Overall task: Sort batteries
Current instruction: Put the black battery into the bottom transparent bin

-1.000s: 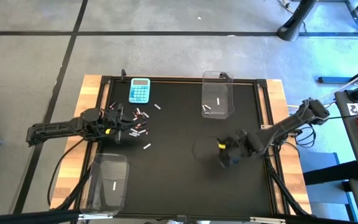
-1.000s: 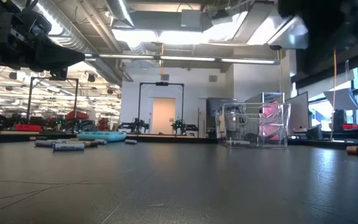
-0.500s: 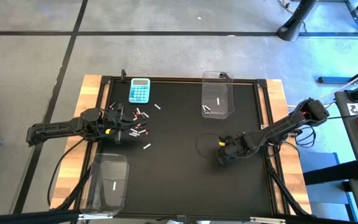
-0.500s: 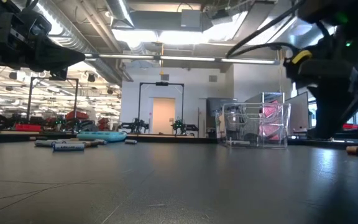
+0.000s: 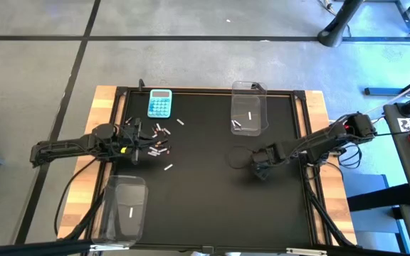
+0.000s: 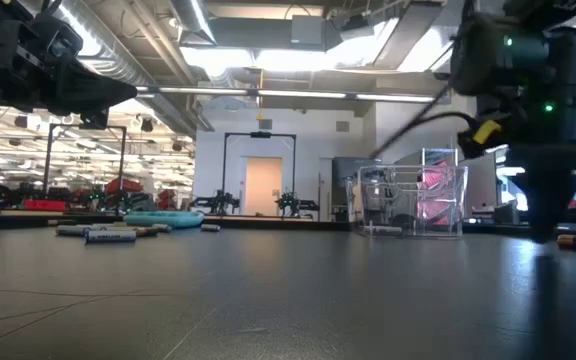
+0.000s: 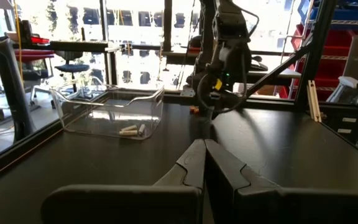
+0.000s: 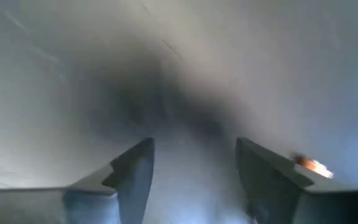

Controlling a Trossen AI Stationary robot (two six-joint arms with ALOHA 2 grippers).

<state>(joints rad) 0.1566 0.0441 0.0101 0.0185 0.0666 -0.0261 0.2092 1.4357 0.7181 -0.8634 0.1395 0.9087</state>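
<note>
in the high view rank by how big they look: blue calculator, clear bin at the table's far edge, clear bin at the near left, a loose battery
1. Near-left clear bin.
2. Far clear bin.
3. Light-blue calculator.
4. Loose battery, by far the smallest.

Table top (image 5: 205,206) looks like matt black sheet with a slight sheen, sitting on pale bare wood (image 5: 105,96). The bins (image 5: 248,107) are clear glossy plastic. Batteries (image 5: 164,146) seem shiny metal, and the calculator (image 5: 159,103) smooth light-blue plastic.
</note>
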